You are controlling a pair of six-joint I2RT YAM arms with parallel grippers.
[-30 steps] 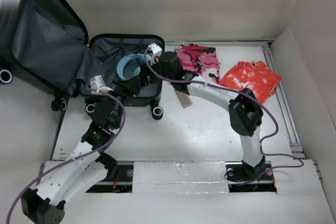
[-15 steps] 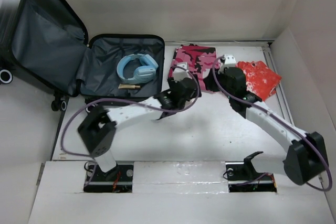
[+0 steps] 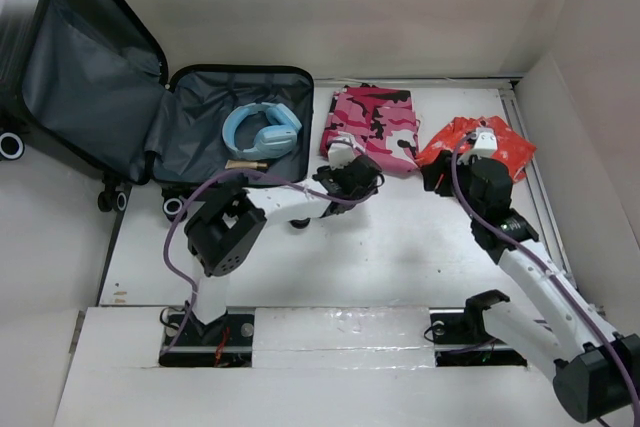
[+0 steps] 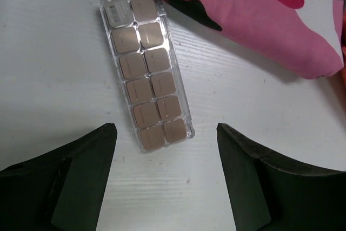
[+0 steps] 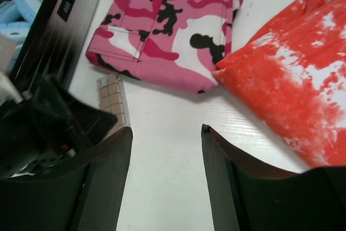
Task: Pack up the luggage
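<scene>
The luggage (image 3: 190, 132) lies open at the back left, its lid (image 3: 85, 62) propped up and its dark grey lining showing. Blue headphones (image 3: 262, 130) and a small gold item (image 3: 245, 163) lie in it. My left gripper (image 3: 350, 175) is open and empty, right of the luggage. It hovers over a clear palette of tan squares (image 4: 146, 74), its jaws (image 4: 165, 133) wide apart at the palette's near end. A folded pink camouflage cloth (image 3: 375, 125) lies just beyond. My right gripper (image 3: 438, 173) is open and empty (image 5: 166, 133), at the near left edge of a red-and-white cloth (image 3: 482, 147).
White walls close the table at the back and right. The luggage's wheels (image 3: 299, 215) stick out toward the table's middle. In the right wrist view the left arm (image 5: 48, 128) is close on the left, with the palette (image 5: 112, 98) beside it.
Both arms have left the luggage. The left gripper swung right to the palette; the right gripper swung right to the red cloth. The headphones now lie uncovered in the luggage.
</scene>
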